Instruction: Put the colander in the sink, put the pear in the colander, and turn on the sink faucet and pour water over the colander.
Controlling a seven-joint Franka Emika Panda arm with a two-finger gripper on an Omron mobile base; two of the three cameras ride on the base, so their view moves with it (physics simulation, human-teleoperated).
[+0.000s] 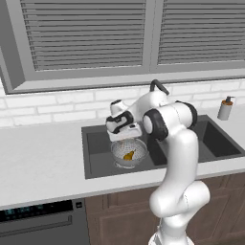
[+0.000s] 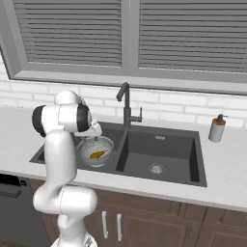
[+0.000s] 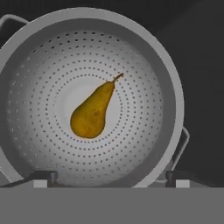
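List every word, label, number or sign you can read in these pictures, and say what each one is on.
No legible text in any view.
Dishwasher panel: a row of small bluish marks, too small and blurred to read.
Soap dispenser: no label visible.
Colander, pear, sink: no markings.

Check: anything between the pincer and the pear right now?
Nothing. In the hand view the pincer stands open above the colander, and the pear lies alone on the mesh bottom, with bare air between them.

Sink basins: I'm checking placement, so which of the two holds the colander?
The left basin, below the tool; the colander sits there with the pear inside.
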